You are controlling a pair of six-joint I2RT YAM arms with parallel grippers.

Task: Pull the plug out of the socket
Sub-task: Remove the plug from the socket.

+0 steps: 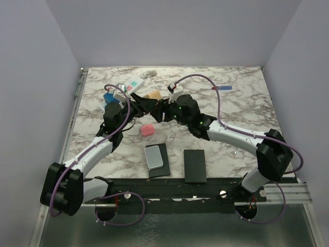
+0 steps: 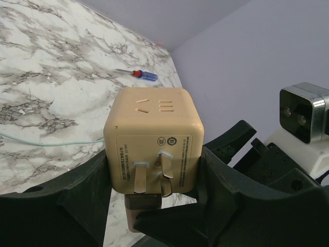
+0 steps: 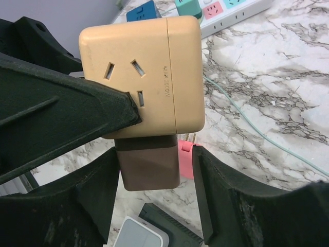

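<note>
**Brown plug between my right jaws, not yet pinched**

Nearest to me, my right gripper (image 3: pixel 154 180) stands open around the brown plug (image 3: pixel 149 162). One finger (image 3: pixel 97 195) is close against its side. On the other side there is a gap, and a pink block (image 3: pixel 185 159) on the table shows through it. So I straddle the plug without clamping it.

The plug is a short, hard plastic block with smooth flat faces. I judge it light and rigid but a little slick, and its seat is probably tight. The two opposite flat sides are the place to hold it, low on the body and clear of the seam, for a straight pull away from the cube.

Just above, the plug is seated in the tan cube socket (image 3: pixel 139 67), which is also stiff, glossy plastic. My left gripper (image 2: pixel 154 175) is clamped on the cube's two side faces. It holds the cube in the air, bare prongs toward the left wrist camera. That grip must resist my pull, and I think a twist could slide the cube.

Below lies the marble table (image 3: pixel 267 77), crossed by a thin teal cord (image 3: pixel 247 118). Farthest off, the white power strip (image 3: pixel 231 13) lies flat, well apart from both of my grippers.
</note>
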